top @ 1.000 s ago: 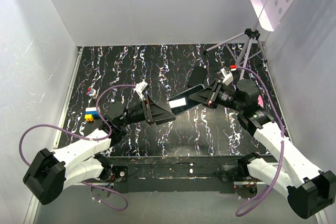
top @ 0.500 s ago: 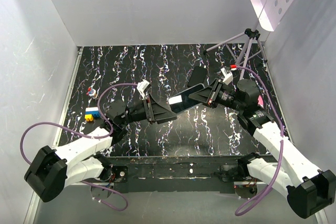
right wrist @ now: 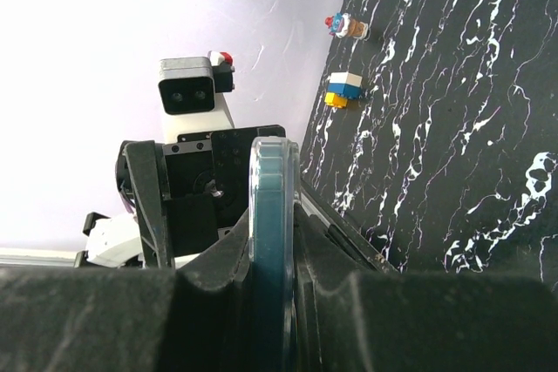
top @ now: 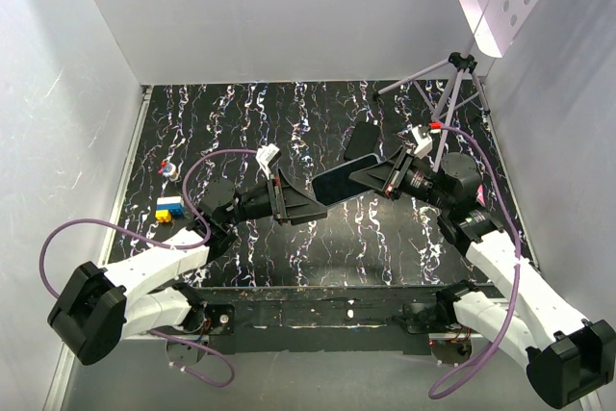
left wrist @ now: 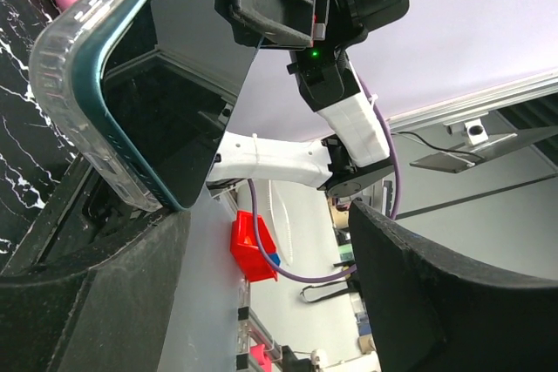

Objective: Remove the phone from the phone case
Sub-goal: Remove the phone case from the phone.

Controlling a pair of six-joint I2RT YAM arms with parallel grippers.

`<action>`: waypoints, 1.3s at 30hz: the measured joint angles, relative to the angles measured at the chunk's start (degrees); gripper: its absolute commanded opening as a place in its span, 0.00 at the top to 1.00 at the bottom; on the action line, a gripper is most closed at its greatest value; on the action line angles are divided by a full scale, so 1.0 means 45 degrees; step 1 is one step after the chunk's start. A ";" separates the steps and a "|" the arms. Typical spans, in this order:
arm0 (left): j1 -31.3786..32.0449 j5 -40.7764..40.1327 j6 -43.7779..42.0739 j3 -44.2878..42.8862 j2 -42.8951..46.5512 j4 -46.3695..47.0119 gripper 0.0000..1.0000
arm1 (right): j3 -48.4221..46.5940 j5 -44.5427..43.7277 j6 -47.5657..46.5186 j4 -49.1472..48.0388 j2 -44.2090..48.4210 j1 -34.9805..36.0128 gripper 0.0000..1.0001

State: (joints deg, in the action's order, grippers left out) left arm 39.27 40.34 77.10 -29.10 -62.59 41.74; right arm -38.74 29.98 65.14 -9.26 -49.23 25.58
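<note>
The phone [top: 337, 183], with a dark screen and a teal rim, sits inside a clear phone case and hangs above the middle of the table. My right gripper [top: 358, 178] is shut on its right end. In the right wrist view the teal edge of the phone [right wrist: 275, 241] and the clear phone case [right wrist: 274, 144] stand clamped between my right gripper [right wrist: 275, 278]. My left gripper [top: 310, 201] is open at the phone's left end. In the left wrist view the phone [left wrist: 196, 50] and the case's corner [left wrist: 74, 54] rest beside the left finger, and my left gripper [left wrist: 266, 215] has nothing in its gap.
A flat dark rectangle [top: 363, 137] lies on the marbled black table behind the right gripper. A tripod [top: 452, 84] stands at the back right. Small toy blocks [top: 168, 209] and a little figure [top: 169, 168] sit at the left. White walls close in the sides.
The right gripper has kept the phone about where it was. The left gripper has hardly moved, staying at the phone's left end.
</note>
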 measured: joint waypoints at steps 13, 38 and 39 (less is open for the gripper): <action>-0.0063 -0.0136 0.0699 0.0024 -0.0539 0.0971 0.33 | 0.0748 0.0967 0.0913 -0.1418 0.0107 -0.0053 0.99; 0.0170 -0.2501 0.1530 -0.0112 -0.0612 0.1365 0.76 | 0.1302 -0.0350 0.1486 -0.2676 0.0379 0.1345 0.99; 0.0175 -0.2555 0.1554 -0.0112 -0.0631 0.1355 0.79 | 0.1311 -0.0500 0.1506 -0.2735 0.0379 0.1447 0.99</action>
State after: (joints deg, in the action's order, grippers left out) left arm 40.05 28.84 84.09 -29.61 -65.43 47.83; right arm -32.84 27.73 71.92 -21.56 -47.53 32.10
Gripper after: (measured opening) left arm 0.289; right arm 0.218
